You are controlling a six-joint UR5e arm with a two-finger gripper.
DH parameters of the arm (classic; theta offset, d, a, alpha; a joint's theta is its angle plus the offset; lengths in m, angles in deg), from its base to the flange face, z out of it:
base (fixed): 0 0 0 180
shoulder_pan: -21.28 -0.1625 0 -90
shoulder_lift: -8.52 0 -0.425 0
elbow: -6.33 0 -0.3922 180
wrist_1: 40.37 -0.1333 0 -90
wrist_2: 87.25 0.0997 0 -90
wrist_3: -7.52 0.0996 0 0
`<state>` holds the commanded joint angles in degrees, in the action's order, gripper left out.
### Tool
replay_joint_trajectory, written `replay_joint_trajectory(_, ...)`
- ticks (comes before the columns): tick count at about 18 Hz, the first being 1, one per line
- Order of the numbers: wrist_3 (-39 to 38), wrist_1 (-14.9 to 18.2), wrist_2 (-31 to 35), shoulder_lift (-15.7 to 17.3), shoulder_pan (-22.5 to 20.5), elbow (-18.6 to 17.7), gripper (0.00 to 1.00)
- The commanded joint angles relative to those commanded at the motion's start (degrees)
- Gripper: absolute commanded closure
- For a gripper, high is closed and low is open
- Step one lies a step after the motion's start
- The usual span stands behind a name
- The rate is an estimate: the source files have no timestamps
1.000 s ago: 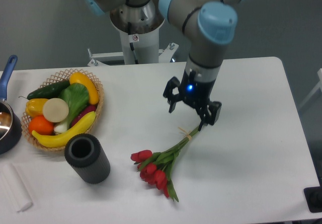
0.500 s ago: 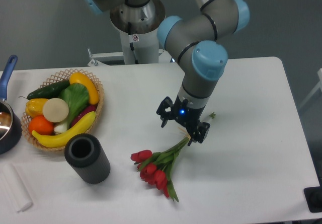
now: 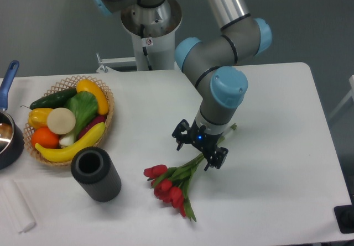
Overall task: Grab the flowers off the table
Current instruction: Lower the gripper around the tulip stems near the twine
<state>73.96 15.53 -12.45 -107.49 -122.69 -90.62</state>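
The flowers [image 3: 171, 186], a bunch of red tulips with green leaves, lie on the white table [image 3: 276, 146] at the front middle. Their thin stems run up and right, under my gripper, and the stem ends show past it near the arm. My gripper [image 3: 198, 153] is low over the stems, one finger on either side of them. Its fingers are spread apart and do not close on the stems. The tan band is hidden under the gripper.
A wicker basket [image 3: 69, 119] of fruit and vegetables sits at the left. A dark grey cylinder [image 3: 95, 174] stands in front of it. A blue-handled pot [image 3: 8, 135] is at the left edge, and a white block [image 3: 15, 204] lies at the front left.
My gripper has come down and moved left and forward, from above the stem ends to low over the stems. The flowers have not moved.
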Motion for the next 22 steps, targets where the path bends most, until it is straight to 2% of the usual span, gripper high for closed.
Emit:
replay_joint_trajectory(7,0.1,-0.4,0.0,-2.6,0.6,1.5,0.0)
replay_joint_trajectory(11,0.0,-3.4,0.1,-3.8,1.6,1.1,0.0)
replay_joint_trajectory(17,-1.3,-3.6,4.7,-5.4,2.8,1.1,0.0)
replay_joint_trajectory(22,-1.9,-4.1,4.9,-5.4,2.9,0.4,0.0)
